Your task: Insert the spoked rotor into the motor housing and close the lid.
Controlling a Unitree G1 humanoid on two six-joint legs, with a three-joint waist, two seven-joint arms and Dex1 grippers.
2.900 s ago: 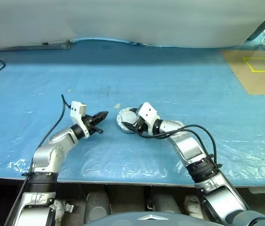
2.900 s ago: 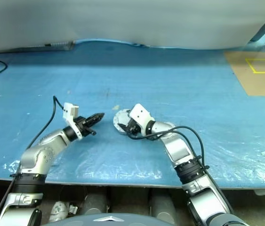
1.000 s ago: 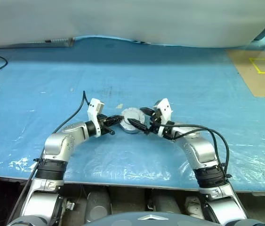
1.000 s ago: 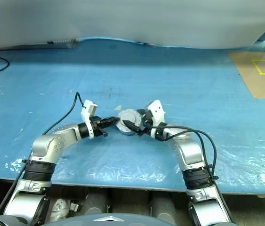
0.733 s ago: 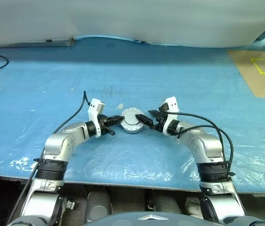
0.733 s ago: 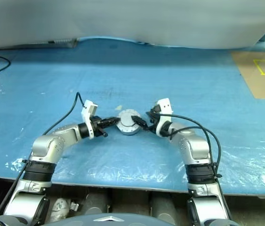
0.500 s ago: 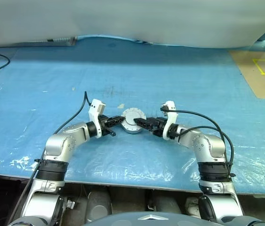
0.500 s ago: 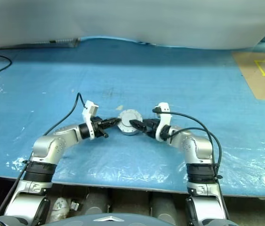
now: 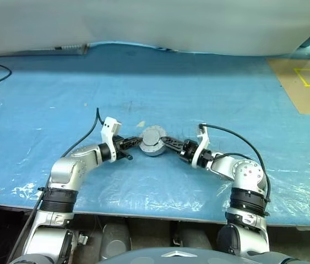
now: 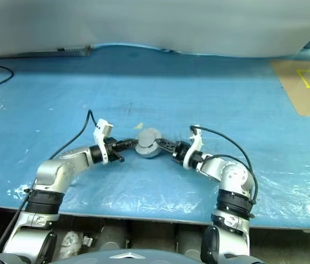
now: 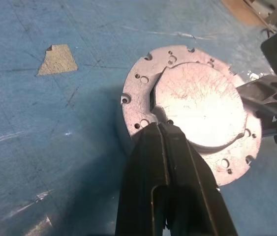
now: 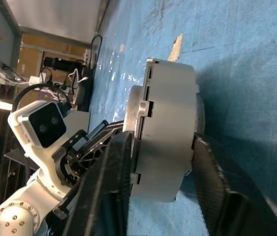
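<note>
Silver-grey motor housing (image 11: 192,113) (lid on).

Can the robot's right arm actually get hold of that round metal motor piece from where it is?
Probably yes. The right gripper already has one finger above and one below the motor housing, and the housing lies between them. The shut left gripper only rests on top.

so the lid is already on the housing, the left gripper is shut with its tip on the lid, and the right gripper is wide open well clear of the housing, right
Not quite. The right gripper is not clear of the motor housing: the right wrist view shows one finger on each side of it, closing in. The rest holds: the lid sits on the housing, and the left gripper is shut with its tip on the lid.
</note>
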